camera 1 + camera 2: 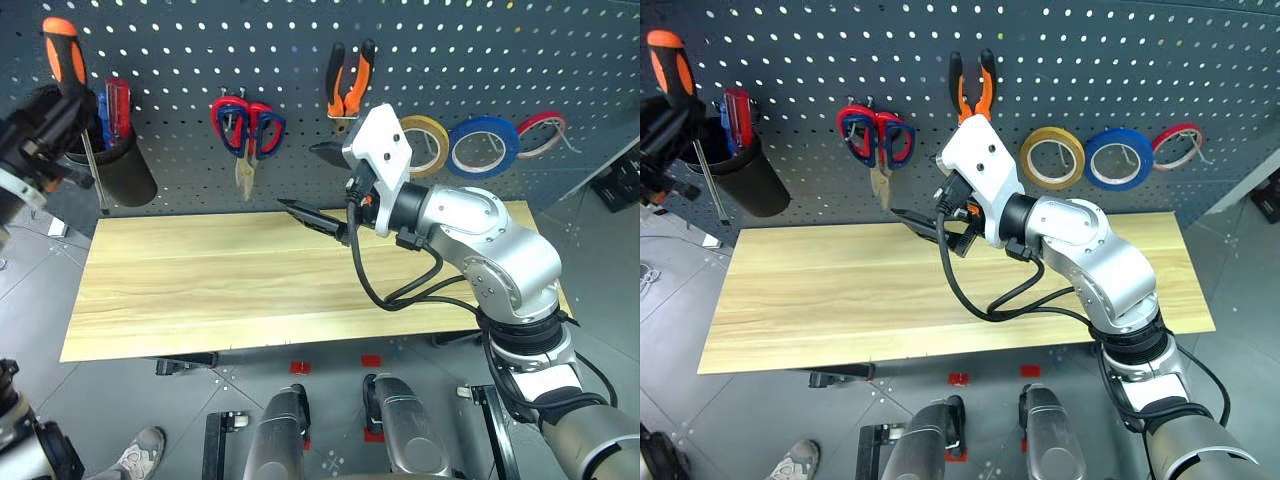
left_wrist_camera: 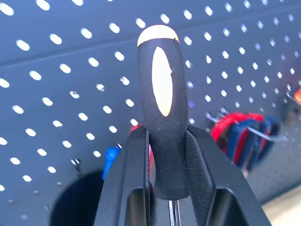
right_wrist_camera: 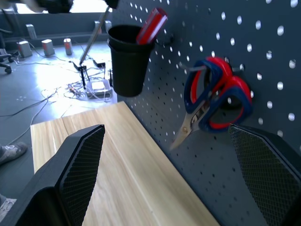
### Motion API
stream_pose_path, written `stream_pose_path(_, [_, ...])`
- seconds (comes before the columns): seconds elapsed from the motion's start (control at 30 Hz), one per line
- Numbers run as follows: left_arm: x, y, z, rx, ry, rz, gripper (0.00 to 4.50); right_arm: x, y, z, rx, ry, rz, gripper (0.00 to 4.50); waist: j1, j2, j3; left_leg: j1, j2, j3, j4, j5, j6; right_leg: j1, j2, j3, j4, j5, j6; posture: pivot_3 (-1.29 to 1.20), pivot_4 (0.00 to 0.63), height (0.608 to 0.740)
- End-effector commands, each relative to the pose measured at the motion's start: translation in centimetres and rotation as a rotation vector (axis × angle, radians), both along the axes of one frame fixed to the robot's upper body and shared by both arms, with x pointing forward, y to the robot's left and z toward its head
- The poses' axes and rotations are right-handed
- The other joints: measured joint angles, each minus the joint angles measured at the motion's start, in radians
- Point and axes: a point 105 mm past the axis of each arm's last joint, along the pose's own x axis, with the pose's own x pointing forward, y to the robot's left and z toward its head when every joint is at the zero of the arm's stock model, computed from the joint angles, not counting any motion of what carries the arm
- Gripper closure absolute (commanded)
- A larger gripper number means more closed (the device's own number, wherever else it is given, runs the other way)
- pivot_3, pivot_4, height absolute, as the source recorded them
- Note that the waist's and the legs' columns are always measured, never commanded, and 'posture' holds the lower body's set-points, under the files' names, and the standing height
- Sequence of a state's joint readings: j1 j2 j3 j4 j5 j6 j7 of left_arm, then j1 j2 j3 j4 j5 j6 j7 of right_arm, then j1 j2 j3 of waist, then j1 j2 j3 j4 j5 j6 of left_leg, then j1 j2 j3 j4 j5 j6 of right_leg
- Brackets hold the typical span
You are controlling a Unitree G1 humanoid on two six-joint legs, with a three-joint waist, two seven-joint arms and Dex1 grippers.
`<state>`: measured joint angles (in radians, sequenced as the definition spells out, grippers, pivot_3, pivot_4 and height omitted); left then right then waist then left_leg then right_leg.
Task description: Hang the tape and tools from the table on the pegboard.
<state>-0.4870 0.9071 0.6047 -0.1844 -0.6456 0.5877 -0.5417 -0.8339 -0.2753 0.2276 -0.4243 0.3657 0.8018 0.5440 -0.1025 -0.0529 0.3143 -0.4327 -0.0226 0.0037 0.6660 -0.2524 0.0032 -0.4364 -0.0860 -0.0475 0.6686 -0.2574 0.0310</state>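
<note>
The left tool (image 2: 167, 188) was at the far left, raised in front of the pegboard (image 1: 180, 60), and its two black fingers (image 2: 131, 183) were clamped on the black lower part of the screwdriver (image 1: 62, 50) handle. The orange handle end stood up above the tool, and the thin metal shaft hung down beside the black cup (image 1: 125, 170). This cup was fixed on the pegboard and held a red-handled tool (image 1: 117, 105).

More to the right, one pair of scissors (image 1: 247, 125) hung on a hook; it had red and dark blue handles, with the blades pointing down. Next, the pliers (image 1: 350, 75) with orange and black handles hung on the pegboard, handles up.

The right tool (image 1: 318, 186) was in the middle, above the back edge of the counter (image 1: 200, 290), pointing toward the scissors. Its fingers (image 3: 80, 165) were wide apart and held nothing.

Behind the right wrist hung the tape (image 1: 1052, 157), a yellowish roll on a peg. The blue roll (image 1: 484, 146) was just beside it, and the red-edged roll (image 1: 541, 133) came last on the right. The counter top was bare wood.
</note>
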Motion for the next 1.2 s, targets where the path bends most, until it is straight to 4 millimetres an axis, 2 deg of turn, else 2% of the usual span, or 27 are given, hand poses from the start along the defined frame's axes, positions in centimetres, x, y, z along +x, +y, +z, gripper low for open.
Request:
stream_pose_path(0.03, [0.1,0.1,3.0,0.082,-0.098,0.004,3.79,-0.6,0.2,1.2,0.032,-0.062,0.023,0.00,0.000,-0.003,-0.002,0.000,0.000,0.000,0.000,0.000,0.000,-0.001,0.000,0.000,0.002,0.000,0.000,-0.22,0.198,0.740])
stream_pose_path(0.17, [1.3,0.5,5.7,0.124,-0.178,0.005,3.79,-0.6,0.4,1.3,0.040,-0.070,0.024,0.00,0.003,-0.006,-0.005,-0.001,-0.001,0.001,0.002,0.000,0.000,-0.003,0.000,0.000,0.005,0.000,0.000,-0.23,0.196,0.740])
stream_pose_path(0.27, [2.7,0.2,6.4,0.181,-0.221,0.018,3.79,-0.7,0.5,1.4,0.045,-0.074,0.028,0.00,0.003,-0.006,-0.007,-0.001,-0.001,0.002,0.005,0.000,0.000,-0.004,0.000,-0.001,0.009,0.000,0.000,-0.23,0.196,0.740])
stream_pose_path(0.37, [3.5,0.4,6.1,0.179,-0.242,0.032,3.79,-0.7,0.6,1.4,0.047,-0.076,0.029,0.00,-0.002,-0.006,-0.010,-0.001,-0.001,0.003,0.006,0.000,0.000,-0.004,0.000,-0.001,0.011,0.000,0.000,-0.24,0.198,0.740])
stream_pose_path(0.47, [3.8,0.9,5.0,0.155,-0.236,0.050,3.79,-0.7,0.6,1.4,0.048,-0.077,0.027,0.00,-0.010,-0.006,-0.010,-0.002,-0.001,0.003,0.008,0.000,0.000,-0.004,0.000,-0.001,0.011,0.000,0.000,-0.25,0.201,0.740])
stream_pose_path(0.63, [2.8,2.6,4.0,0.093,-0.265,0.134,3.79,-0.5,0.3,1.5,0.065,-0.061,0.014,0.00,-0.019,-0.005,-0.011,-0.002,0.000,0.003,0.010,0.000,0.000,-0.005,0.000,0.002,0.012,0.000,0.000,-0.26,0.203,0.740])
stream_pose_path(0.67, [2.6,2.8,3.8,0.084,-0.268,0.143,3.07,-0.5,0.3,1.5,0.068,-0.058,0.013,0.00,-0.022,-0.006,-0.011,-0.002,0.000,0.002,0.010,0.000,0.000,-0.005,0.000,0.003,0.012,0.000,0.000,-0.26,0.203,0.740])
stream_pose_path(0.73, [2.3,3.0,3.5,0.060,-0.278,0.153,2.62,-0.4,0.2,1.6,0.071,-0.054,0.014,0.00,-0.025,-0.006,-0.011,-0.002,0.000,0.002,0.010,0.000,0.000,-0.005,0.000,0.003,0.012,0.000,0.000,-0.25,0.203,0.740])
stream_pose_path(0.83, [1.9,3.0,3.8,0.040,-0.306,0.166,1.72,-0.3,0.2,1.5,0.068,-0.051,0.017,0.00,-0.022,-0.006,-0.018,-0.003,0.000,0.001,0.011,0.000,0.000,-0.004,0.000,0.002,0.012,0.000,0.000,-0.25,0.202,0.740])
stream_pose_path(1.0, [0.2,2.4,5.6,-0.011,-0.386,0.186,0.17,-0.2,0.1,1.5,0.065,-0.051,0.017,0.00,-0.021,-0.006,-0.025,-0.003,-0.001,0.001,0.011,0.000,0.000,-0.004,-0.001,0.003,0.012,0.000,0.000,-0.25,0.199,0.740])
stream_pose_path(1.1, [-0.5,1.2,6.1,-0.052,-0.383,0.179,0.17,-0.2,0.0,1.4,0.068,-0.049,0.018,0.00,-0.021,-0.006,-0.025,-0.003,-0.001,0.001,0.011,0.000,0.000,-0.004,-0.001,0.004,0.012,0.000,0.000,-0.24,0.193,0.740])
stream_pose_path(1.2, [-0.4,0.2,3.9,-0.123,-0.283,0.192,0.17,0.0,-0.6,1.1,0.089,-0.019,0.014,0.00,-0.024,-0.003,-0.034,-0.003,-0.001,0.002,0.011,0.000,0.001,-0.004,-0.001,0.005,0.013,0.000,0.000,-0.22,0.188,0.740])
